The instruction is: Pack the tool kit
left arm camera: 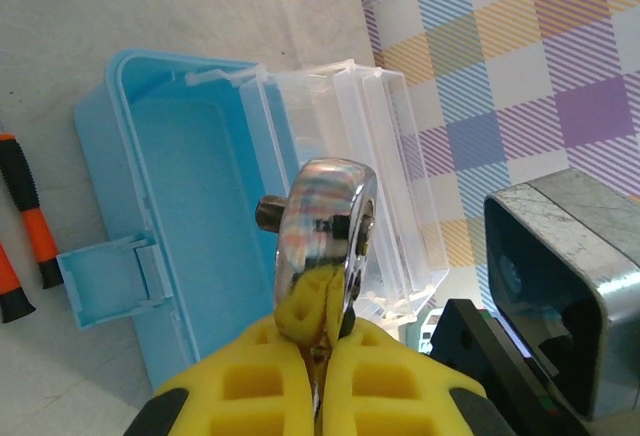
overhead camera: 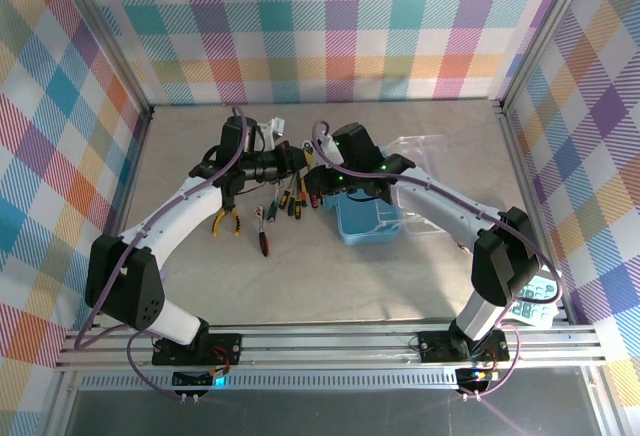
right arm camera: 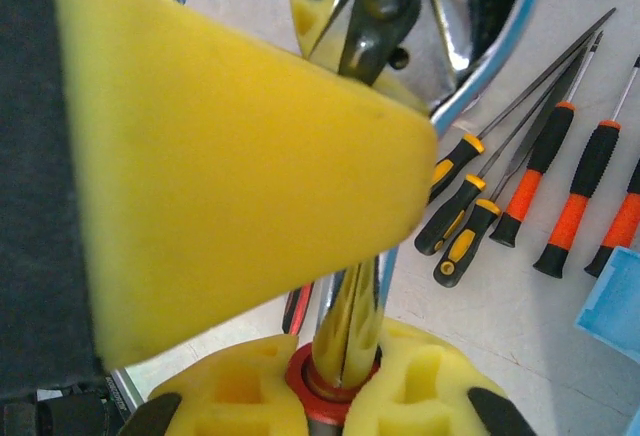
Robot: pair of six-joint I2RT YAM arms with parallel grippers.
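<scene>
My left gripper (left arm camera: pixel 318 331) is shut on a chrome ratchet wrench (left arm camera: pixel 322 236), its yellow pads pinching just below the round head. My right gripper (right arm camera: pixel 340 361) is shut on the same wrench's shaft (right arm camera: pixel 350 316) at a red collar. The wrench hangs in the air between both grippers, left gripper (overhead camera: pixel 293 162) and right gripper (overhead camera: pixel 322 174) meeting left of the case. The light blue case (overhead camera: pixel 368 220) lies open, inside (left arm camera: pixel 190 196) bare, with its clear lid (left arm camera: pixel 370 146) folded back. Several screwdrivers (right arm camera: pixel 560 191) with orange or yellow-black handles lie on the table.
Yellow-handled pliers (overhead camera: pixel 226 220) and a red-handled tool (overhead camera: pixel 263 240) lie left of the screwdrivers (overhead camera: pixel 290 196). The clear lid (overhead camera: pixel 425 151) sits right of the case. A small white device (overhead camera: pixel 533 304) lies by the right arm's base. Checked walls enclose the table.
</scene>
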